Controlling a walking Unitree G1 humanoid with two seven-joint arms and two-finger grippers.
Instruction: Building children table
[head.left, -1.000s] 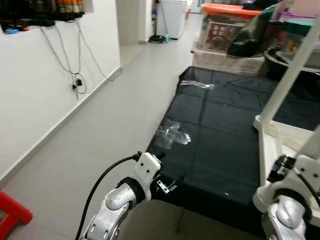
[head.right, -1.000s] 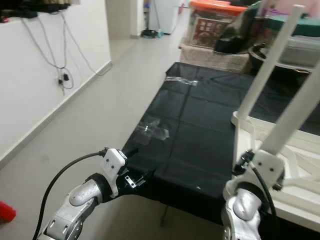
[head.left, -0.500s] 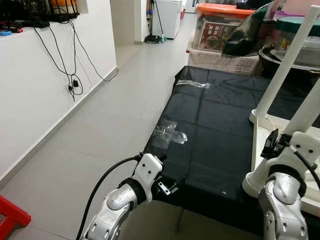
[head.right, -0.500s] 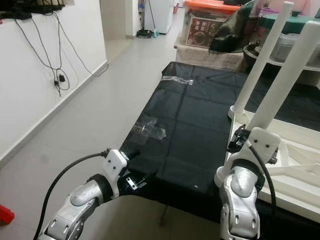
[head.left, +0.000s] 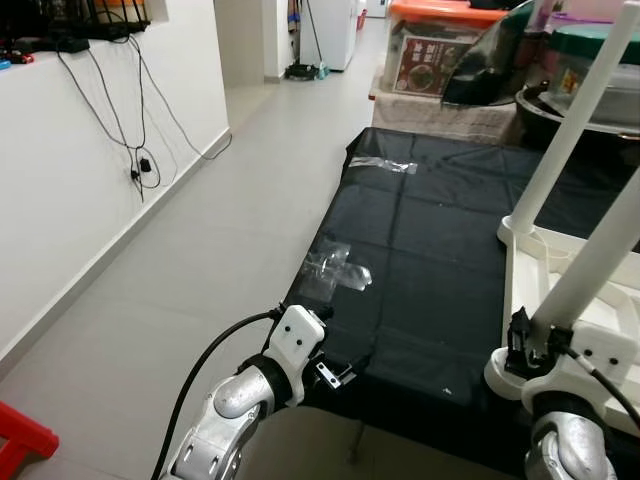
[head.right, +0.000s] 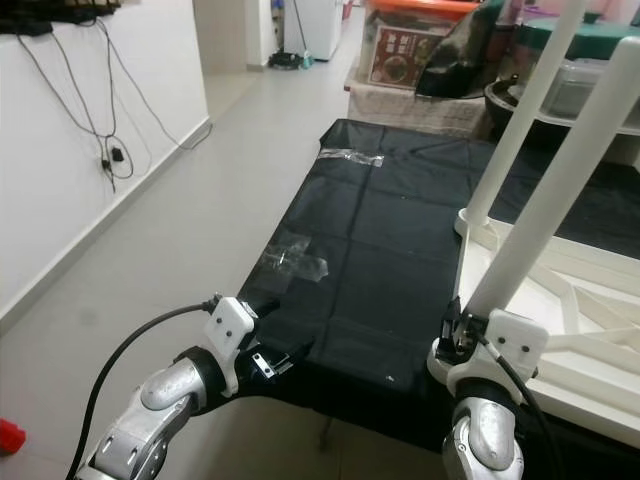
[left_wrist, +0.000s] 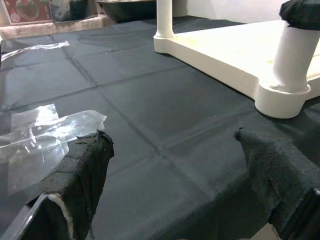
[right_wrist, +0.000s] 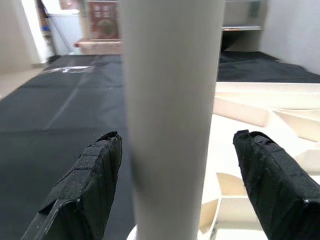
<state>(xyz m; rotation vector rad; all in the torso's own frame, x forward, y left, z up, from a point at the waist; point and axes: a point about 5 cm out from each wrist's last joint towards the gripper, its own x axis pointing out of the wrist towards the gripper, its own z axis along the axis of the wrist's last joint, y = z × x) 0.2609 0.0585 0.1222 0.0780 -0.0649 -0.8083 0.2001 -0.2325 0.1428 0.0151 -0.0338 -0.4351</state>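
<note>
A cream plastic children's table (head.right: 590, 300) lies upside down on a black-covered surface (head.left: 430, 250), with its legs pointing up. My right gripper (right_wrist: 177, 136) is open, low down by the socket, with one black finger on each side of the near leg (right_wrist: 172, 75). That leg (head.left: 590, 260) rises above my right wrist, and a second leg (head.left: 570, 120) stands farther back. My left gripper (left_wrist: 172, 136) is open and holds nothing. It hovers over the near left edge of the black cover (left_wrist: 165, 100), well apart from the table.
Patches of clear tape (head.left: 335, 270) stick to the black cover. Storage boxes with an orange lid (head.left: 445, 50) stand behind it. Tiled floor (head.left: 200, 250) stretches to the left up to a white wall with hanging cables (head.left: 140, 160). A red stool (head.left: 20, 435) is at the near left.
My right arm has dropped and moved in, so its fingers now straddle the near leg at its base. The left arm has stayed put. The camera has shifted slightly.
</note>
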